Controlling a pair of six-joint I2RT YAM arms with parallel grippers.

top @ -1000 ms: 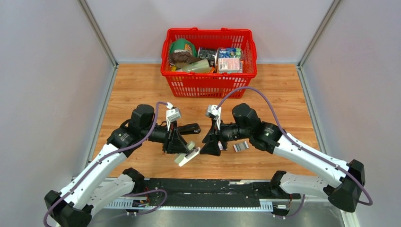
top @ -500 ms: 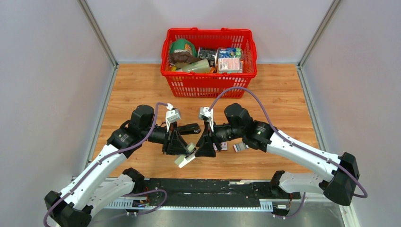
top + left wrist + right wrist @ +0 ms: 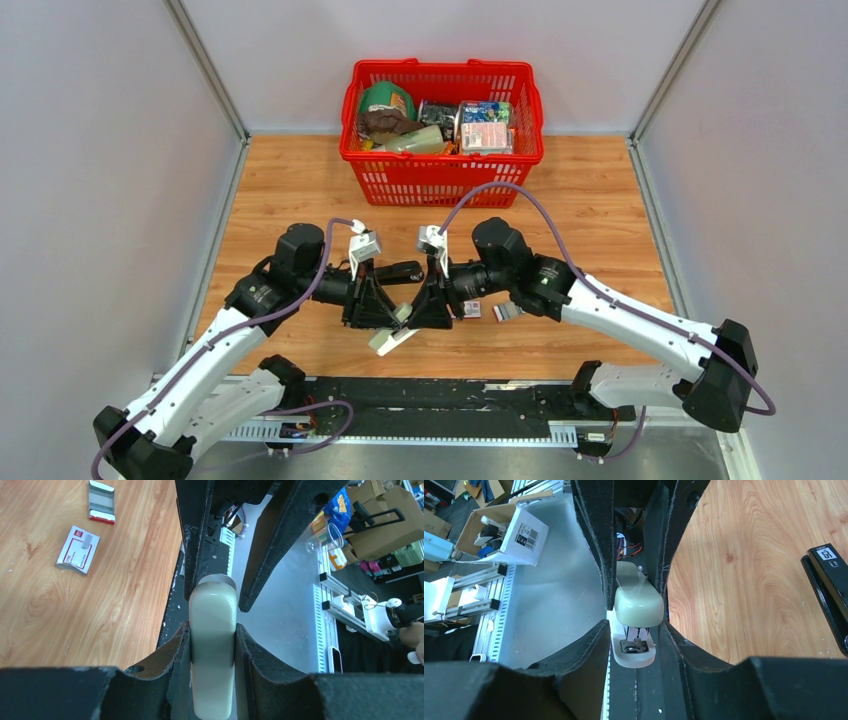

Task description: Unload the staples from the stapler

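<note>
Left gripper (image 3: 212, 632), clamped on the cream stapler (image 3: 212, 610), should hold firm while the right gripper (image 3: 636, 627), pinching its right end, lifts the top squarely.

Basket (image 3: 441, 178) at the far edge of the bench (image 3: 600, 200), centre. Held stapler (image 3: 638, 602) over the near middle, between left pincer (image 3: 212, 645) and right pincer (image 3: 636, 635), seemingly touching both. Second stapler (image 3: 400, 272) on the bench just behind the left pincer. Two packs (image 3: 470, 310) (image 3: 508, 311) on the bench, right of the right pincer.
</note>
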